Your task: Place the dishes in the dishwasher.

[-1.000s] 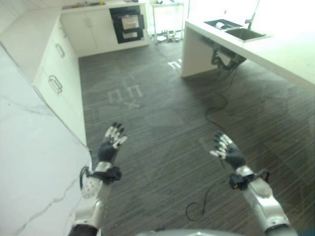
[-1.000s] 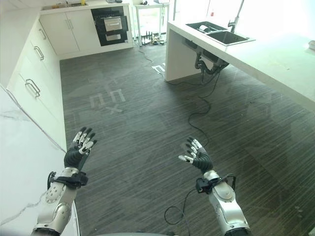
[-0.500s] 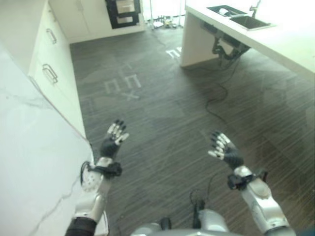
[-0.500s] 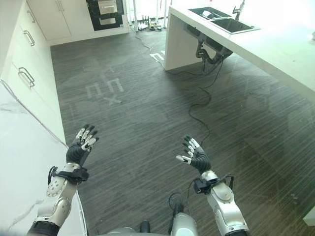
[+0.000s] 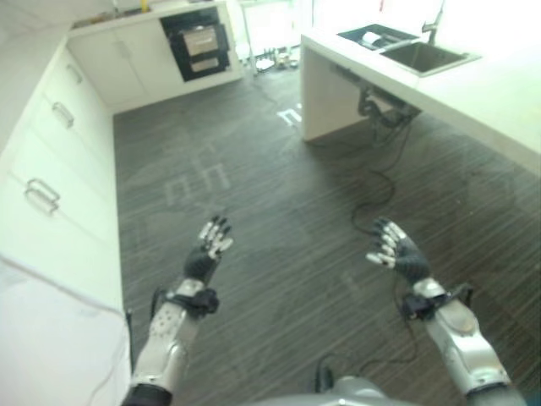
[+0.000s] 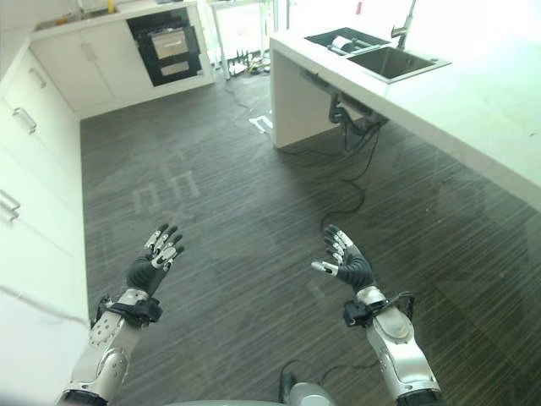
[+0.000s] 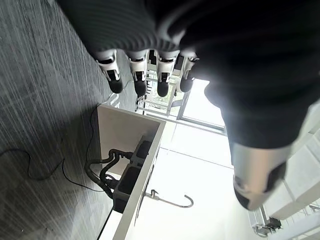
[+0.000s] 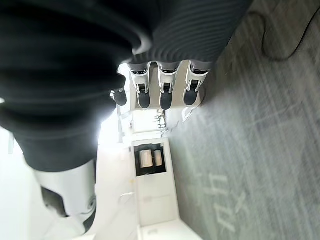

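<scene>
- Left eye view: we read pale floor marks (image 5: 196, 174), illegible.
- Our left hand (image 5: 205, 258) and right hand (image 5: 401, 254) hover spread wide, empty, over the dark floor (image 5: 287, 211).
- A black dishwasher (image 5: 195, 44) sits among the far cabinets (image 5: 118, 63); sink (image 5: 427, 56) in the counter (image 5: 499, 93).

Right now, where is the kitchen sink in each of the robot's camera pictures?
Left eye view: sink at upper right, set in the white island counter.
Right eye view: sink at upper right, in the same counter.
Left wrist view: sink seen side-on past the fingertips, its dark basin under the counter, pipes beside it.
Right wrist view: I cannot make it out.
Shared landmark: the dark striped floor.
</scene>
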Robot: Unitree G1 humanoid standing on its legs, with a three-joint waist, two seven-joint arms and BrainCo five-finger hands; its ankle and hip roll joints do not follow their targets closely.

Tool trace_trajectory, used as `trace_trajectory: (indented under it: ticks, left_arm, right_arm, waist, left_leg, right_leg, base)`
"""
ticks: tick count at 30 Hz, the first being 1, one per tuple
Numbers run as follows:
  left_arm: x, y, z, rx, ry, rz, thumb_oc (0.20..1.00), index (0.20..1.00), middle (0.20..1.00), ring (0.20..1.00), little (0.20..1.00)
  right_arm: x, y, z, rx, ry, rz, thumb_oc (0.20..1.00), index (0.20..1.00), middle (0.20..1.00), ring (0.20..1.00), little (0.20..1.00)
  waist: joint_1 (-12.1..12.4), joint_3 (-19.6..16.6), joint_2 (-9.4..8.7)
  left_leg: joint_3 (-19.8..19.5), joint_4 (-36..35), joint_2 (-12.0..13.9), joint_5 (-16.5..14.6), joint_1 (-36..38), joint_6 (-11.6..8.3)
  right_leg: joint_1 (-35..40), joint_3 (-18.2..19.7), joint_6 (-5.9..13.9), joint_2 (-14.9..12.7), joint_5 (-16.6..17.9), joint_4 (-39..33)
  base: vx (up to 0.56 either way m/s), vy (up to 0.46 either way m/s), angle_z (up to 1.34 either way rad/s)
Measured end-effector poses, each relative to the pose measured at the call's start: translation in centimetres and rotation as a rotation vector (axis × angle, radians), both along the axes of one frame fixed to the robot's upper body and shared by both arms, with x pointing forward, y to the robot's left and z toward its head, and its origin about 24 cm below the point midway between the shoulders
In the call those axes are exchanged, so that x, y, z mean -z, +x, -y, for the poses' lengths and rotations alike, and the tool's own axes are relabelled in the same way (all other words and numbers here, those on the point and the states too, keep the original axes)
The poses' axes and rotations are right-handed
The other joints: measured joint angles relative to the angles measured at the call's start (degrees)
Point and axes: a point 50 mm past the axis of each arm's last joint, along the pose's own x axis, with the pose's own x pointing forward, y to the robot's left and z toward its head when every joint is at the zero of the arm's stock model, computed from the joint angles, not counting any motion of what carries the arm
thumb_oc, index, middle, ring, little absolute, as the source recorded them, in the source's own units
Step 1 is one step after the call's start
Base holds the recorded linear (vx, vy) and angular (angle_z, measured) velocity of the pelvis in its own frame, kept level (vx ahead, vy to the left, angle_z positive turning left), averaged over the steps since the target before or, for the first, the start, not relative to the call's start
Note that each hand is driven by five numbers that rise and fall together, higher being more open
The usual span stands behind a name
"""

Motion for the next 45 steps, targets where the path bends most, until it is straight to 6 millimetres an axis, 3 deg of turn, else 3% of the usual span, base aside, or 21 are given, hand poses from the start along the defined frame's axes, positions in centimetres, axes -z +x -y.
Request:
trace_trajectory:
  ticks: [1,5,7,10,12,15,16,18,21,22,23,24,26,29,30,32,34,35,39,42,45]
  left_arm:
    - [0.8,-0.6,-0.7,-0.020,0.012,-0.041,1.000,1.000,1.000,1.000,1.000]
    - [2.2,-2.8,-1.4,-0.033,0.024,-0.103,1.000,1.000,1.000,1.000,1.000]
    - [3.1,-3.1,-2.3,-0.082,0.018,-0.139,1.000,1.000,1.000,1.000,1.000]
    - [4.7,-3.9,-2.6,-0.144,-0.027,-0.194,1.000,1.000,1.000,1.000,1.000]
    - [4.2,-3.2,-2.6,-0.119,-0.011,-0.170,1.000,1.000,1.000,1.000,1.000]
    - [2.6,-2.1,-1.9,-0.087,-0.003,-0.094,1.000,1.000,1.000,1.000,1.000]
    - [1.3,-1.0,-1.9,-0.078,0.004,-0.031,1.000,1.000,1.000,1.000,1.000]
    - [0.4,0.0,-1.5,-0.056,0.002,0.006,1.000,1.000,1.000,1.000,1.000]
    - [-0.8,-0.9,-2.0,-0.051,0.024,0.046,1.000,1.000,1.000,1.000,1.000]
    - [0.4,-1.7,-2.5,-0.082,0.027,-0.013,1.000,1.000,1.000,1.000,1.000]
    - [1.2,-1.8,-1.8,-0.081,-0.009,-0.052,1.000,1.000,1.000,1.000,1.000]
    - [0.9,-0.8,-1.9,-0.078,-0.005,-0.038,1.000,1.000,1.000,1.000,1.000]
    - [1.6,-1.4,-2.2,-0.080,0.003,-0.071,1.000,1.000,1.000,1.000,1.000]
    - [3.4,-2.8,-1.5,-0.065,-0.014,-0.149,1.000,1.000,1.000,1.000,1.000]
    - [3.9,-3.0,-1.1,-0.064,-0.027,-0.170,1.000,1.000,1.000,1.000,1.000]
    - [3.3,-2.9,-1.2,-0.052,-0.015,-0.146,1.000,1.000,1.000,1.000,1.000]
    - [1.1,-1.5,-1.3,-0.034,0.006,-0.049,1.000,1.000,1.000,1.000,1.000]
    - [0.0,-1.1,-1.4,-0.026,0.018,-0.006,1.000,1.000,1.000,1.000,1.000]
    - [-0.9,0.2,-0.6,-0.005,-0.001,0.040,1.000,1.000,1.000,1.000,1.000]
    - [-1.9,1.1,-0.2,-0.006,-0.041,0.088,1.000,1.000,1.000,1.000,1.000]
    - [-2.8,0.9,0.0,-0.005,-0.053,0.141,1.000,1.000,1.000,1.000,1.000]
  right_arm:
    - [0.1,0.0,-0.4,-0.010,0.017,-0.003,1.000,1.000,1.000,1.000,1.000]
    - [0.4,-0.8,0.4,-0.026,-0.009,-0.033,1.000,1.000,1.000,1.000,1.000]
    - [0.9,-0.9,-0.4,-0.055,0.004,-0.055,1.000,1.000,1.000,1.000,1.000]
    - [1.2,-1.2,-0.7,-0.090,0.003,-0.073,1.000,1.000,1.000,1.000,1.000]
    - [2.0,-2.0,-0.6,-0.088,0.013,-0.105,1.000,1.000,1.000,1.000,1.000]
    - [0.6,-1.9,0.1,-0.072,0.006,-0.056,1.000,1.000,1.000,1.000,1.000]
    - [0.1,-2.0,-0.2,-0.075,0.015,-0.035,1.000,1.000,1.000,1.000,1.000]
    - [0.1,-1.6,-1.6,-0.084,0.059,-0.023,1.000,1.000,1.000,1.000,1.000]
    - [-1.2,-0.2,-3.2,-0.060,0.134,0.055,1.000,1.000,1.000,1.000,1.000]
    - [-2.1,1.7,-4.0,-0.084,0.140,0.091,1.000,1.000,1.000,1.000,1.000]
    - [-1.5,1.5,-4.8,-0.138,0.108,0.057,1.000,1.000,1.000,1.000,1.000]
    - [0.3,0.5,-5.2,-0.155,0.091,-0.019,1.000,1.000,1.000,1.000,1.000]
    - [2.5,-2.1,-3.9,-0.111,0.084,-0.113,1.000,1.000,1.000,1.000,1.000]
    - [2.8,-3.4,0.3,0.003,0.004,-0.145,1.000,1.000,1.000,1.000,1.000]
    - [2.6,-3.4,0.8,0.020,-0.002,-0.140,1.000,1.000,1.000,1.000,1.000]
    - [2.3,-2.9,0.4,0.014,0.020,-0.118,1.000,1.000,1.000,1.000,1.000]
    - [1.9,-2.2,-0.1,0.013,0.029,-0.093,1.000,1.000,1.000,1.000,1.000]
    - [0.5,-1.0,-0.6,-0.004,0.034,-0.031,1.000,1.000,1.000,1.000,1.000]
    - [-1.0,-0.2,-0.8,-0.003,0.032,0.035,1.000,1.000,1.000,1.000,1.000]
    - [-1.3,-1.6,1.1,0.035,-0.014,0.035,1.000,1.000,1.000,1.000,1.000]
    - [-2.1,-1.2,1.6,0.047,-0.024,0.072,1.000,1.000,1.000,1.000,1.000]
  waist:
    - [1.0,1.2,-2.13]
    - [-0.8,-1.3,2.87]
    - [-0.7,-0.9,2.39]
    - [1.8,-0.4,1.81]
    - [0.7,-0.2,0.96]
    - [1.1,0.2,4.79]
    - [0.5,0.1,3.00]
    - [2.0,0.0,2.27]
    - [8.8,-0.5,1.73]
    - [9.9,-0.2,4.63]
    - [7.9,-0.2,8.57]
    - [6.4,0.9,9.19]
    - [4.5,0.0,4.22]
    - [1.1,-0.1,3.29]
    - [1.7,-0.5,3.22]
    - [1.7,-0.4,4.22]
    - [2.1,-0.5,3.66]
    - [2.1,-0.5,4.26]
    - [-0.6,-2.0,7.20]
    - [-4.0,-2.3,5.96]
    - [-3.4,-1.8,3.07]
  left_leg:
    - [2.5,-9.6,-0.5,-3.5,-1.6,2.03]
    - [10.0,-55.5,-0.6,-2.6,0.9,2.77]
    - [5.1,-72.0,-5.1,-2.7,3.1,3.54]
    - [2.1,-71.1,-6.0,-3.1,4.2,5.16]
    - [8.0,-67.1,-5.8,-2.0,8.4,13.83]
    - [6.4,-68.9,-5.1,2.8,15.1,15.75]
    - [6.7,-67.7,-8.1,0.0,16.9,10.30]
    - [4.5,-68.4,-9.5,-1.4,21.3,11.55]
    - [1.1,-61.6,-14.3,-6.9,21.5,14.50]
    - [3.2,-65.1,-14.5,-9.5,26.1,15.67]
    - [1.1,-66.8,-12.8,-10.8,28.2,15.70]
    - [-1.3,-68.6,-9.9,-9.7,31.4,9.85]
    - [-5.6,-68.4,-11.2,-10.2,37.3,7.17]
    - [-9.4,-68.1,-12.7,-15.5,44.4,3.70]
    - [-9.8,-65.6,-13.8,-16.8,46.9,1.79]
    - [-10.2,-60.2,-12.9,-21.2,46.0,1.81]
    - [-10.1,-62.9,-9.8,-23.0,40.4,2.59]
    - [-7.5,-64.3,-7.9,-20.0,36.4,5.68]
    - [-6.4,-62.3,-6.2,-18.4,38.7,2.72]
    - [2.4,-28.2,-6.8,-8.1,23.9,-7.90]
    - [-0.5,-9.6,-4.8,-8.2,6.4,-3.26]
  right_leg:
    - [4.3,1.6,0.46,-0.7,0.1,-2.2]
    - [14.8,2.8,1.18,5.2,-5.6,-6.9]
    - [16.7,5.0,4.66,5.1,-7.3,-7.2]
    - [22.6,9.7,5.87,4.9,-8.0,-6.9]
    - [25.8,8.1,8.61,5.3,-10.0,1.1]
    - [20.1,6.5,10.78,0.1,-16.4,5.7]
    - [18.3,4.3,11.55,-3.9,-12.8,4.5]
    - [13.3,1.6,13.50,-4.9,-9.5,21.1]
    - [-3.7,2.1,15.10,-7.9,22.6,52.8]
    - [-11.8,1.2,14.56,-12.6,11.5,62.2]
    - [-22.1,1.3,13.22,-10.5,-0.1,59.8]
    - [-24.7,-0.7,10.66,-1.4,-6.1,37.5]
    - [-22.4,-7.0,8.22,3.4,-4.5,12.1]
    - [-22.4,-2.4,6.32,4.2,-3.8,4.6]
    - [-20.2,-0.8,-1.56,4.1,0.6,3.8]
    - [-16.9,2.4,-6.59,4.0,9.4,4.7]
    - [-12.1,3.3,-3.80,3.5,10.8,1.3]
    - [-11.7,3.0,1.42,3.9,10.1,3.0]
    - [-11.7,-0.2,0.93,5.1,2.5,9.5]
    - [-4.0,1.5,0.33,2.3,-0.1,3.9]
    - [-0.3,5.2,-0.93,1.2,-1.7,1.8]
  base:
    - [0.25,0.036,-0.89]
    - [0.48,0.212,-0.69]
    - [0.48,0.239,-0.40]
    - [0.41,0.282,-0.50]
    - [0.53,0.447,0.39]
    - [0.42,0.370,-0.16]
    - [0.47,0.481,-0.05]
    - [0.42,0.500,0.92]
    - [0.39,0.463,1.05]
    - [0.34,0.193,0.37]
    - [0.41,0.110,0.25]
    - [0.45,-0.001,0.68]
    - [0.48,-0.029,0.96]
    - [0.43,-0.055,1.18]
    - [0.43,-0.110,0.46]
    - [0.36,-0.114,0.42]
    - [0.42,-0.165,0.46]
    - [0.42,-0.184,-0.07]
    - [0.26,-0.154,-0.15]
    - [0.21,-0.194,-0.24]
    - [0.19,-0.037,-0.51]
